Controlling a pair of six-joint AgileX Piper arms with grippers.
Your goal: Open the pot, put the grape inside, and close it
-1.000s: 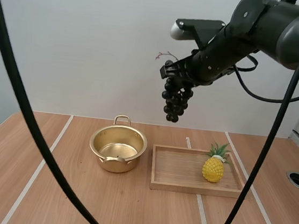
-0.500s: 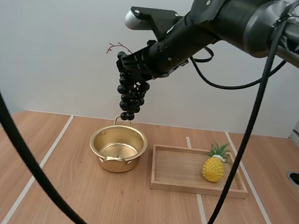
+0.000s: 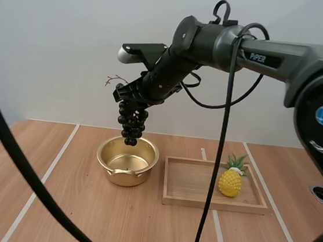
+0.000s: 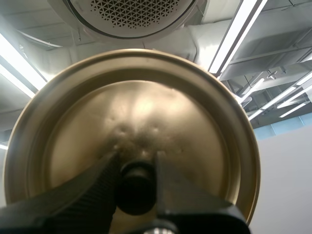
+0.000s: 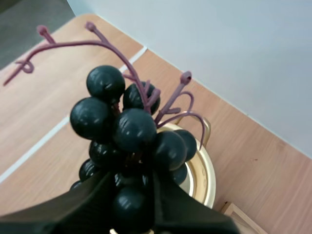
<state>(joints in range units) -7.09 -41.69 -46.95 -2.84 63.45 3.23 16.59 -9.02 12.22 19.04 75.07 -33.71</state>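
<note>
My right tool (image 3: pixel 130 97) pinches grapes (image 3: pixel 131 123) just above pot (image 3: pixel 103 153) rim, centre-left of frame; tray (image 3: pixel 213 204) close on its right. My left tool (image 4: pixel 136 181) grips lid (image 4: pixel 141 107) knob.

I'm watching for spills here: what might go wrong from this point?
1. The grapes hang from the right gripper above the pot, seemingly toward its back rim; released now, they may bounce out.
2. The left gripper pinches the lid only by its small knob, so the lid might tilt or slip.
</note>
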